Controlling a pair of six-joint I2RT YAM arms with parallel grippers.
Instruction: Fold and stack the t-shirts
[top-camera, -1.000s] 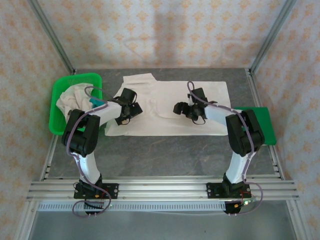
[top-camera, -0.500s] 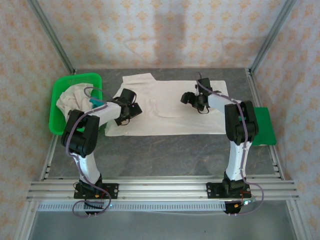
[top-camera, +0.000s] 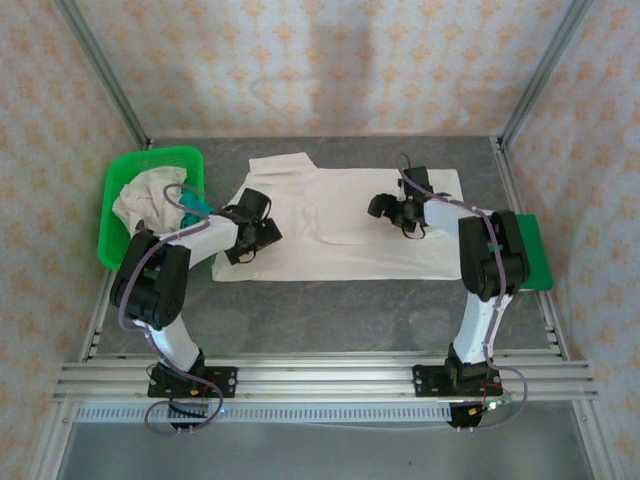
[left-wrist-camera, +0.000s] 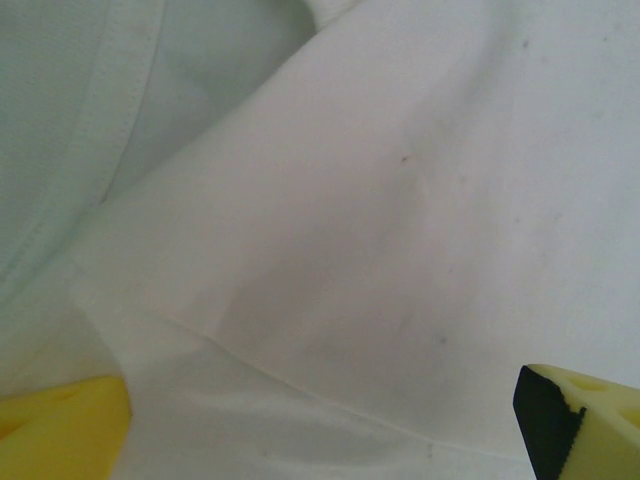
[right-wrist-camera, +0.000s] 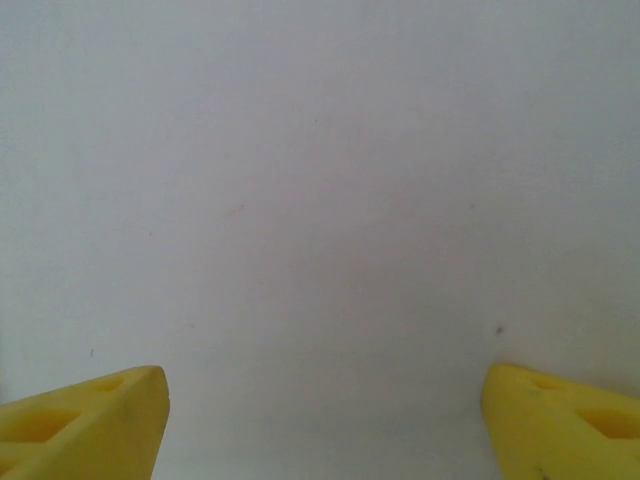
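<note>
The left pincer (top-camera: 256, 228), jaws wide apart and empty, is over the left part of the cream t-shirt (top-camera: 350, 245). The right pincer (top-camera: 395, 212), likewise open and empty, is over its right part. The shirt lies spread on the grey surface (top-camera: 330, 310). Crumpled shirts (top-camera: 140, 200) sit in the green basket (top-camera: 125, 165).

One spread cream t-shirt (top-camera: 345, 245), one crumpled cream t-shirt (top-camera: 138, 200), one teal t-shirt (top-camera: 197, 206), one basket (top-camera: 150, 156), one mat (top-camera: 536, 262).

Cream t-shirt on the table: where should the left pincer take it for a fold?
Pinch its far left part by the sleeve, coming in low from the left edge. The cream t-shirt lies flat, so only its border likely offers a lip; the open left pincer hovers close by.
</note>
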